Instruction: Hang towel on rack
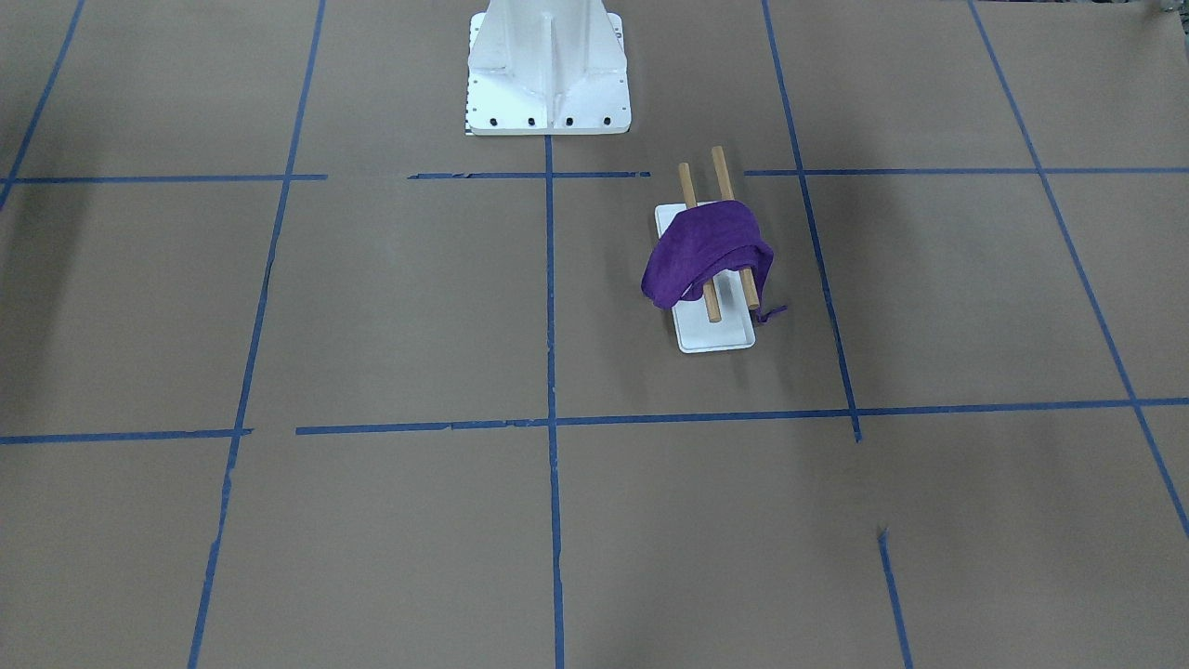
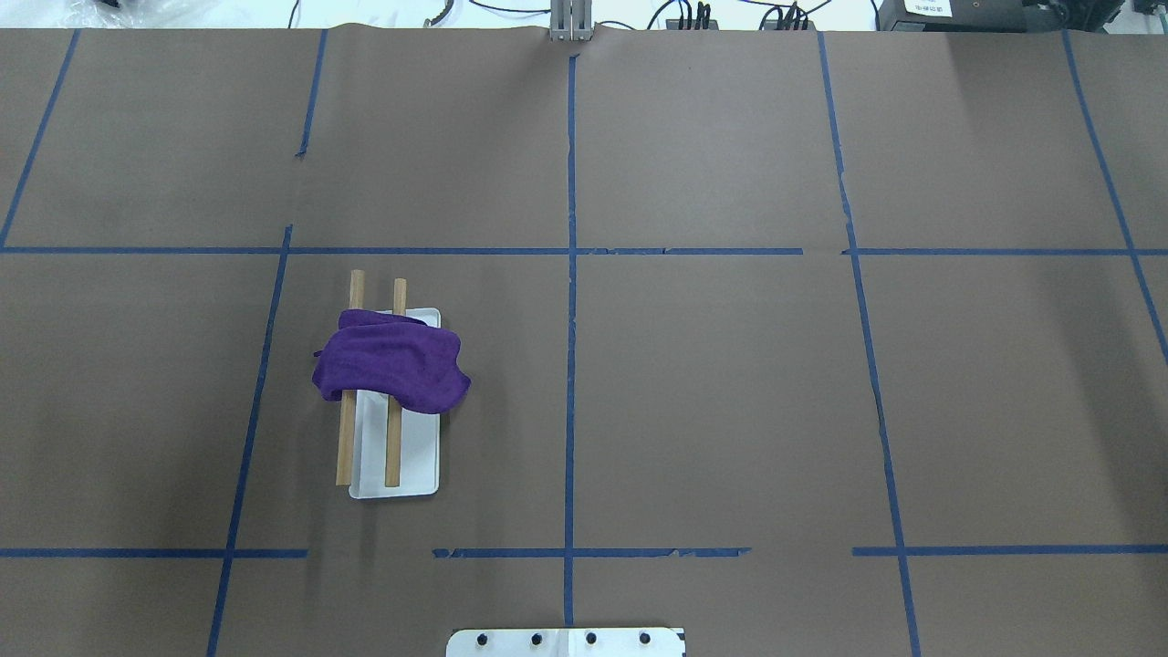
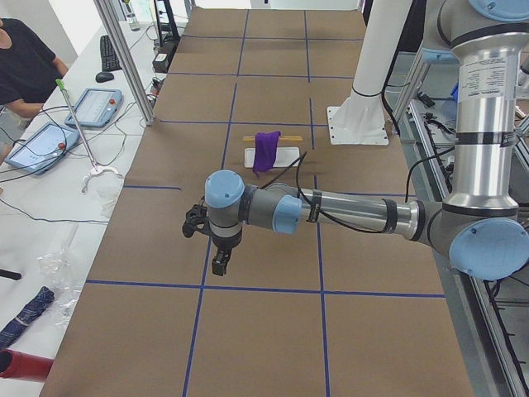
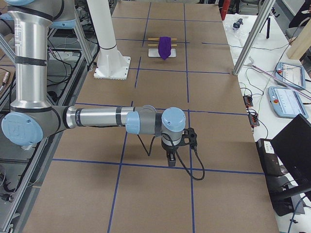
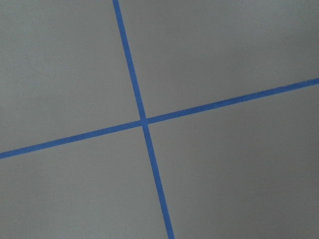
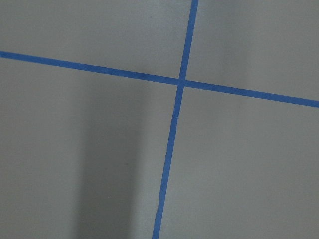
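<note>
A purple towel (image 1: 706, 246) is draped over both wooden dowels (image 1: 717, 165) of the rack, whose white base (image 1: 717, 336) rests on the brown table. In the overhead view the towel (image 2: 392, 370) covers the far half of the rack (image 2: 411, 470). Neither gripper shows in the overhead or front views. The left gripper (image 3: 220, 265) hangs over the table's left end, far from the towel (image 3: 266, 149). The right gripper (image 4: 171, 159) hangs over the right end, far from the towel (image 4: 164, 46). I cannot tell whether either is open or shut. Both wrist views show only bare paper and tape.
The large white bolted pedestal (image 1: 548, 84) stands at the robot's side of the table, behind the rack. Blue tape lines (image 2: 571, 274) cross the brown paper. An operator (image 3: 25, 66) and tablets sit at a side bench.
</note>
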Robot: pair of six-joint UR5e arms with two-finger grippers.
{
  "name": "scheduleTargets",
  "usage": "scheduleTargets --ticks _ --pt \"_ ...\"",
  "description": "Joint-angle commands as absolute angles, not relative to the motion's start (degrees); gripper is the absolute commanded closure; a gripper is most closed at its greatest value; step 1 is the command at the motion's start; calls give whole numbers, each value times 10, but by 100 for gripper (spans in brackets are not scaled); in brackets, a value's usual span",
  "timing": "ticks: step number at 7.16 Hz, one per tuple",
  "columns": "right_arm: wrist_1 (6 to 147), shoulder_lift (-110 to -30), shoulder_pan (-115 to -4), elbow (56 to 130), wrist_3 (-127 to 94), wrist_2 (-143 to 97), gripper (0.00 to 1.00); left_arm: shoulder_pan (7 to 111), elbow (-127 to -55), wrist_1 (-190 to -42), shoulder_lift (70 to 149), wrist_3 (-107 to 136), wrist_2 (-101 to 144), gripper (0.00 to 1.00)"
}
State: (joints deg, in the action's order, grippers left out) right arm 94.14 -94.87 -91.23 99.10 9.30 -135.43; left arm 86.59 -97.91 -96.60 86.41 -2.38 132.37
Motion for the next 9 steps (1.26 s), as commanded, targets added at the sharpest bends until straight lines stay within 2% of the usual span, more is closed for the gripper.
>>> scheduleTargets --ticks 1,3,9 --pt "942 -949 -912 989 84 -1353 0 904 -971 -962 858 -22 1324 0" --pt "941 -947 -911 998 10 -1354 0 923 -976 -907 862 -23 1324 0" --pt "941 -947 -911 997 10 -1354 0 923 -973 -904 860 -17 1348 0"
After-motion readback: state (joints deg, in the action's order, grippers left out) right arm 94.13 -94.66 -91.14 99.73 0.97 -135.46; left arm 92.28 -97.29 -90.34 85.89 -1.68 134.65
